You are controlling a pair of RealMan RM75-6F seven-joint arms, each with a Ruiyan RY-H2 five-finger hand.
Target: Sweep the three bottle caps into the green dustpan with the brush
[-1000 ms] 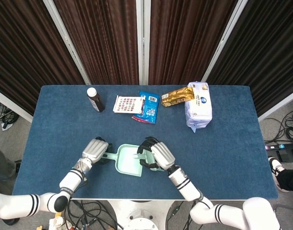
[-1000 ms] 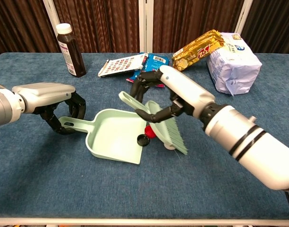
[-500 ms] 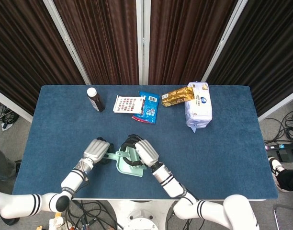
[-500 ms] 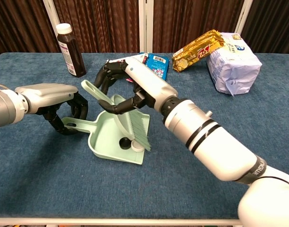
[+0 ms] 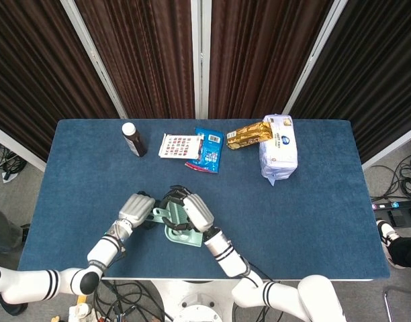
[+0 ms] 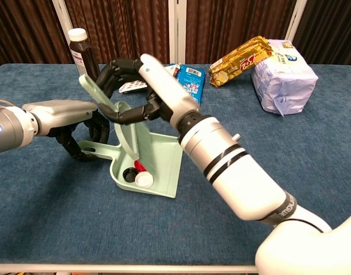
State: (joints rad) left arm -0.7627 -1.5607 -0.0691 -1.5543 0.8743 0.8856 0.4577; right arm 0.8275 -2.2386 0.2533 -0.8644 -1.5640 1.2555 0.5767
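Observation:
The green dustpan [image 6: 164,161] [image 5: 173,234] lies on the blue table near the front edge. At its back wall sit a black cap [image 6: 128,173], a red cap [image 6: 140,166] and a white cap [image 6: 144,180]. My right hand [image 6: 142,87] [image 5: 194,212] grips the green brush [image 6: 127,140] by its handle, and the bristles stand inside the pan just above the caps. My left hand [image 6: 69,116] [image 5: 134,208] holds the dustpan's handle [image 6: 86,153] at the left.
Along the table's far side stand a dark bottle [image 6: 84,54], a printed card [image 5: 178,145], a blue packet [image 6: 190,80], a gold packet [image 6: 241,57] and a white bag [image 6: 281,74]. My right forearm stretches across the front middle.
My right hand swept the brush leftward over the pan. The caps went from the pan's open edge to its back wall. The left hand stayed on the handle.

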